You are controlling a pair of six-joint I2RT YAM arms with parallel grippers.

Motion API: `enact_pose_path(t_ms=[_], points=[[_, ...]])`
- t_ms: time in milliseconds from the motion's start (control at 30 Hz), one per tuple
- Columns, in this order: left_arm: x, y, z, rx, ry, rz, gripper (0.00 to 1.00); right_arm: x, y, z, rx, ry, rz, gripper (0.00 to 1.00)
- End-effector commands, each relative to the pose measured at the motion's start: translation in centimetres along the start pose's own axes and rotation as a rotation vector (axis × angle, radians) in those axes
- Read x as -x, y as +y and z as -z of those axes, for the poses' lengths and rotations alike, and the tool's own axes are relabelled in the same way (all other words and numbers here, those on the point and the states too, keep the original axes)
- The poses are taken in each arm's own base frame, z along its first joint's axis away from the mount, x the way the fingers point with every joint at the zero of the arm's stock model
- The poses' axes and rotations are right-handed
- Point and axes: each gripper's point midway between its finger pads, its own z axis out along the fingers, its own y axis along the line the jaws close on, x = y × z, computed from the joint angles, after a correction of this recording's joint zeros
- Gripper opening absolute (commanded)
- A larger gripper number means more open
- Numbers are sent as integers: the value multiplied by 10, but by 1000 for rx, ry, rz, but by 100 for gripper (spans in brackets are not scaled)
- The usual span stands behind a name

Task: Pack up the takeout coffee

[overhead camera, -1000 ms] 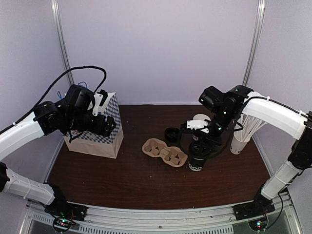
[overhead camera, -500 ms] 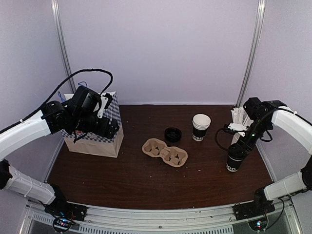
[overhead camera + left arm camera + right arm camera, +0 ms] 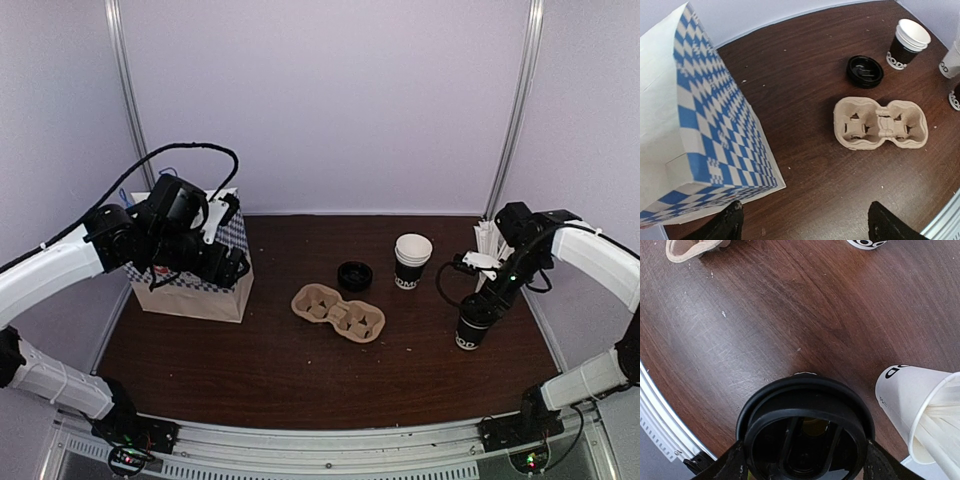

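The takeout coffee (image 3: pixel 469 331) is a black paper cup with a black lid (image 3: pixel 805 432), at the right side of the table. My right gripper (image 3: pixel 478 308) comes down on it from above and is opening around it, one finger on each side of the lid rim (image 3: pixel 802 466). I cannot tell whether the cup rests on the table or hangs just above it. My left gripper (image 3: pixel 232 266) hovers at the right corner of the blue-checked paper bag (image 3: pixel 190 287), open with nothing between its fingers (image 3: pixel 807 227). The bag (image 3: pixel 695 125) stands upright at the left.
A two-cup pulp carrier (image 3: pixel 338 312) (image 3: pixel 880 123) lies mid-table. A loose black lid (image 3: pixel 354 274) (image 3: pixel 865 71) sits behind it. A stack of lidless cups (image 3: pixel 412 260) (image 3: pixel 908 42) stands further right. A white cup of straws (image 3: pixel 920 410) stands close beside the lidded cup.
My right arm carried the cup from beside the carrier to the table's right side, then edged slightly left. The left gripper shifted a little to the right by the bag.
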Motion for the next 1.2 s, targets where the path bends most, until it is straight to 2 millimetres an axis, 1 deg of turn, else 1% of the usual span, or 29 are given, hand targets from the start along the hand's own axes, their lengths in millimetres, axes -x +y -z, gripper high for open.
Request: enact_pose_path(t_ms=[0, 67, 100, 167, 200, 267, 333, 400, 433, 467, 500, 600, 633, 700, 767, 833, 933, 1033, 1067, 1100, 1167], points=[[19, -28, 22, -176, -30, -105, 86, 7, 2, 0, 13, -42, -15, 82], [18, -37, 30, -232, -13, -135, 85, 12, 6, 9, 28, -71, -20, 93], [18, -41, 33, -259, -12, -147, 85, 14, 8, 15, 34, -88, -23, 94], [20, -49, 40, -310, -20, -162, 85, 22, 12, 28, 39, -132, -25, 94], [23, -52, 46, -330, -30, -167, 83, 25, 16, 34, 49, -148, -26, 93], [33, -52, 58, -338, -57, -163, 81, 30, 26, 44, 80, -181, -21, 92], [47, -50, 75, -335, -100, -164, 80, 35, 40, 52, 116, -214, 6, 90], [60, -45, 90, -311, -142, -170, 79, 44, 55, 57, 133, -238, 62, 88], [64, -41, 95, -295, -155, -176, 79, 50, 63, 58, 130, -244, 106, 86], [67, -38, 99, -278, -164, -181, 78, 55, 64, 59, 114, -245, 132, 84], [70, -34, 102, -252, -169, -179, 78, 63, 72, 58, 113, -246, 181, 83], [75, -11, 103, -125, -188, -132, 75, 86, 74, 52, 88, -222, 248, 78], [75, -4, 104, -88, -195, -112, 75, 99, 75, 52, 86, -229, 259, 76], [74, 11, 105, -15, -215, -79, 75, 119, 79, 43, 91, -234, 286, 71], [71, 27, 108, 69, -243, -44, 79, 146, 86, 38, 88, -258, 307, 67], [67, 44, 115, 148, -270, -10, 81, 167, 100, 25, 100, -254, 331, 65], [60, 60, 126, 215, -298, 24, 83, 193, 120, -4, 108, -218, 338, 61], [52, 68, 134, 244, -308, 45, 84, 215, 133, -36, 92, -174, 293, 62], [49, 71, 136, 252, -308, 50, 84, 221, 139, -45, 92, -162, 282, 62], [46, 73, 137, 264, -306, 55, 84, 225, 143, -60, 92, -138, 273, 62], [41, 78, 139, 285, -300, 60, 84, 233, 149, -75, 87, -118, 261, 59]])
